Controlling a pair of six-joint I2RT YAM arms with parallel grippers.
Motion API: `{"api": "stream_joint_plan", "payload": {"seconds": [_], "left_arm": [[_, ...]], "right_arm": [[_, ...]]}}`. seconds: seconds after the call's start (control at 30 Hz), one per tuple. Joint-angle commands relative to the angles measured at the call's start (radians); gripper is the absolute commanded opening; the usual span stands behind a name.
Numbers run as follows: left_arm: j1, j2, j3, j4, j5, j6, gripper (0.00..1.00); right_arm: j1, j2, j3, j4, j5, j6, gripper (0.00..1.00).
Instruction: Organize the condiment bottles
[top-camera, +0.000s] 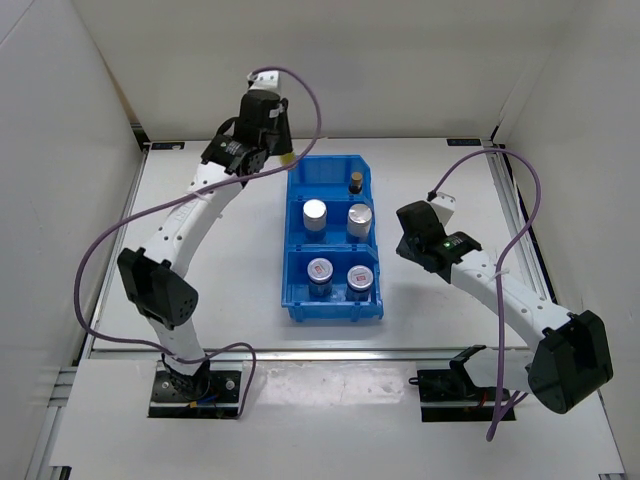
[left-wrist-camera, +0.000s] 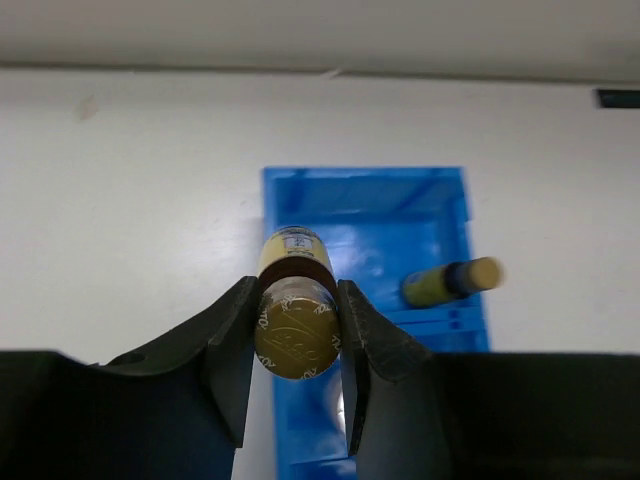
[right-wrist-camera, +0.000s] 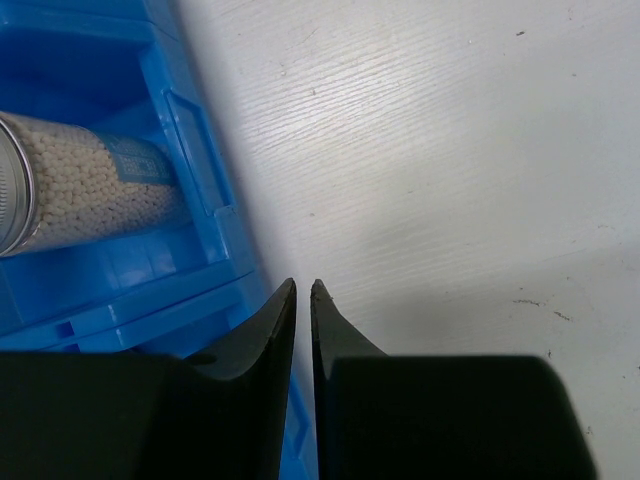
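My left gripper (top-camera: 281, 154) (left-wrist-camera: 297, 292) is shut on a slim amber bottle with a gold cap (left-wrist-camera: 295, 342), gripping it just under the cap at the far left corner of the blue bin (top-camera: 291, 250). A second gold-capped bottle (top-camera: 355, 182) (left-wrist-camera: 448, 282) stands in the bin's far compartment. Two silver-topped cylinders (top-camera: 315, 214) (top-camera: 360, 217) fill the middle compartment. Two short jars with red marks (top-camera: 320, 272) (top-camera: 361, 279) sit in the near one. My right gripper (top-camera: 405, 214) (right-wrist-camera: 303, 287) is shut and empty, low over the table just right of the bin.
In the right wrist view the bin's wall (right-wrist-camera: 190, 130) runs close along the left of the fingers, with a bead-filled cylinder (right-wrist-camera: 90, 190) behind it. White walls enclose the table on the left, back and right. A metal rail (top-camera: 520, 215) runs along the right edge.
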Motion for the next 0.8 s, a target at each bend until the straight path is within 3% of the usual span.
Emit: {"api": "stream_joint_plan", "payload": {"seconds": [0.0,0.3,0.77], "left_arm": [[-0.052,0.011,0.105,0.047,-0.066,0.021,0.11],[-0.116,0.262,0.308,0.047,-0.08,0.081,0.11],[-0.116,0.414,0.317,0.047,-0.125,0.091,0.11]], "right_arm": [[0.002,0.0,0.032,0.028,0.02,-0.003,0.15],[0.002,0.0,0.032,0.028,0.02,-0.003,0.15],[-0.007,0.018,0.032,0.046,0.011,-0.012,0.15]]}}
